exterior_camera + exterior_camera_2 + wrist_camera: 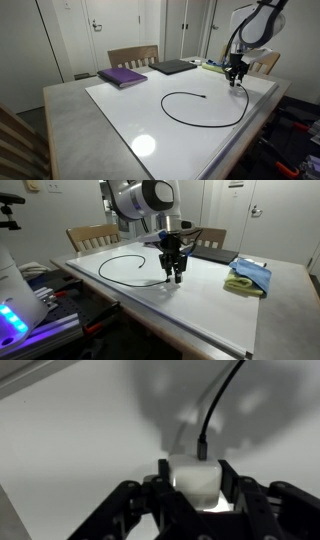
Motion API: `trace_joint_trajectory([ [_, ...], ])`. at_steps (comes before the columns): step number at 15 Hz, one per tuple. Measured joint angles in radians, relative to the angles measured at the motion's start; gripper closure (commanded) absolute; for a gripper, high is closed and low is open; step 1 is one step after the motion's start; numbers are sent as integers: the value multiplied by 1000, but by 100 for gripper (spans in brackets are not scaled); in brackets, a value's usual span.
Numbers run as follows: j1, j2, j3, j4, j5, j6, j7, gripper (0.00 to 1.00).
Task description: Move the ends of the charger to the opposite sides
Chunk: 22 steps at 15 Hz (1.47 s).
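The charger point(205, 125) lies as an open loop of thin black cable on the white table top point(120, 115). Its white plug point(192, 482) is at the far side of the loop, under the arm, and its small black tip point(205, 96) rests on the surface inside the curve, well apart from the plug. In the wrist view the plug sits between the two fingers of the gripper point(195, 468), and the fingers seem pressed against both of its sides, so the claw is pinching the plug. The cable leaves the top of the plug and runs away from the camera. I cannot tell if the plug is lifted or touching the table.

I judge that the charger is very light and limp. The cable will trail behind whichever end is pulled and may curl or drag the other end with it. The plug is the better place to hold because it is hard and boxy, though its smooth sides could slip. The tip is tiny and flat on the table, so it will be harder to take.

Further away are a purple book point(122, 76), a dark laptop point(175, 67) and a blue and yellow cloth point(250, 277).
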Motion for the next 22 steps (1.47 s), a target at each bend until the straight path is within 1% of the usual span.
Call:
trace_joint_trajectory([
  [2,0,0,-8,-5,1,0,19,49],
  [3,1,0,-8,-5,1,0,24,74],
  [7,2,0,-9,-1,5,-18,37,74],
  [13,-1,5,-41,39,72,-151,157,74],
  [18,-7,38,-76,82,139,-265,313,74],
  [22,-23,66,-79,112,202,-339,430,74],
])
